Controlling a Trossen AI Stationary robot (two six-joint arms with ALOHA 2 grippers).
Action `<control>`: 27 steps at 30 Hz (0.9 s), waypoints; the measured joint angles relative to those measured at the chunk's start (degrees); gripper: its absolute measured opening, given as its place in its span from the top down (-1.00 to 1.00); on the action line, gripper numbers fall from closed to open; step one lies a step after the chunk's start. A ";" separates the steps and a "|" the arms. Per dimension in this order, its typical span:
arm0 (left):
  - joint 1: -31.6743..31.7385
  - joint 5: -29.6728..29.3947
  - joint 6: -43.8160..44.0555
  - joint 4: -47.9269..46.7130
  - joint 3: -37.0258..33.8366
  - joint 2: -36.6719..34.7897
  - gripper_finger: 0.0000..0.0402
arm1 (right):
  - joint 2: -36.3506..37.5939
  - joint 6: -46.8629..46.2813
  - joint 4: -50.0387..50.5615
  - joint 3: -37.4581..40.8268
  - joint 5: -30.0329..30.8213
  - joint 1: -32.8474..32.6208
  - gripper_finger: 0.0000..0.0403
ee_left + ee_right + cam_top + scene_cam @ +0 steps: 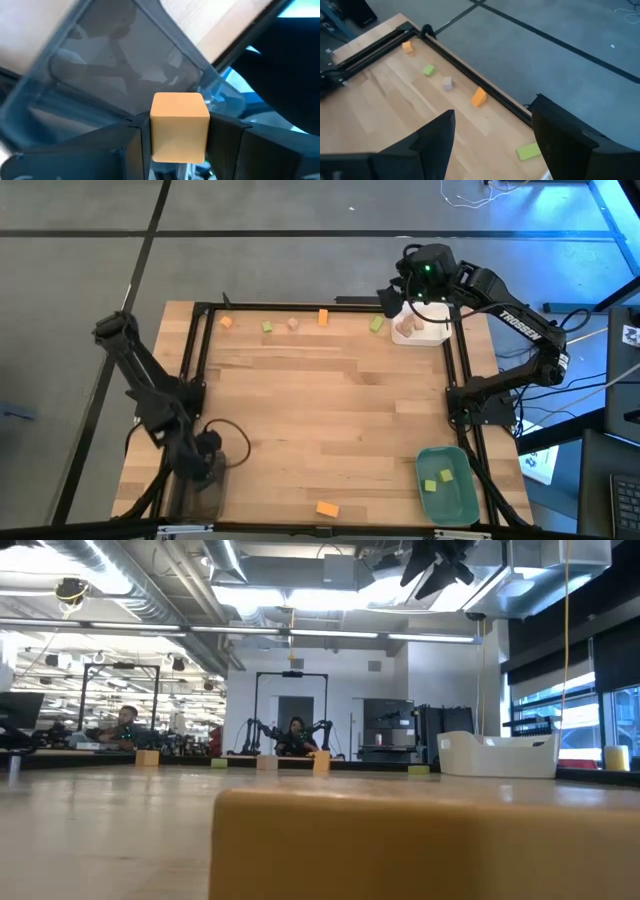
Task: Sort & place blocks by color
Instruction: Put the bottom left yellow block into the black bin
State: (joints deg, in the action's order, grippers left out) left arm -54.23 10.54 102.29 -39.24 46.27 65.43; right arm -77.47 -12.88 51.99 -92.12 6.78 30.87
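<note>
My left gripper (pixel 207 465) is at the table's near left corner, shut on an orange block (pixel 180 125) over a grey tray (pixel 115 55). My right gripper (pixel 392 298) is open and empty, raised over the far right by the white tray (pixel 432 332), which holds tan blocks (pixel 406 328). Orange (pixel 407 47), green (pixel 428 70), tan (pixel 448 83), orange (pixel 478 97) and green (pixel 527 151) blocks lie in a row along the far edge. One more orange block (pixel 327 508) lies at the near edge. It fills the foreground of the low view (pixel 400 840). My left gripper pinches the orange block by two opposite side faces (pixel 156 132), one finger (pixel 125 145) on each side. The block's end face sticks out past the fingertips. It is lifted clear, above the grey tray's floor.
A green tray (pixel 455 505) with two green blocks (pixel 438 480) stands at the near right. A black frame rail (pixel 330 306) runs round the tabletop. The middle of the wooden table (pixel 330 410) is bare.
</note>
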 joint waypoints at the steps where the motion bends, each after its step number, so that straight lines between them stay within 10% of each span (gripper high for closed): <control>1: -0.74 -0.43 0.81 1.06 -0.31 1.22 0.43 | 0.00 0.00 -0.01 0.00 -0.93 0.02 -0.30; 17: -3.33 -2.77 4.07 7.62 -2.76 13.52 0.43 | 0.00 15.47 0.13 0.00 -26.98 0.00 -0.30; 27: -3.29 -2.67 4.16 7.64 -2.76 14.12 0.08 | 0.00 16.43 0.69 0.00 -28.49 0.02 -0.30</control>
State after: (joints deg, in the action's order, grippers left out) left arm -57.52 7.88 106.45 -31.59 43.51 79.55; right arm -77.47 3.55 52.68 -92.12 -21.71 30.89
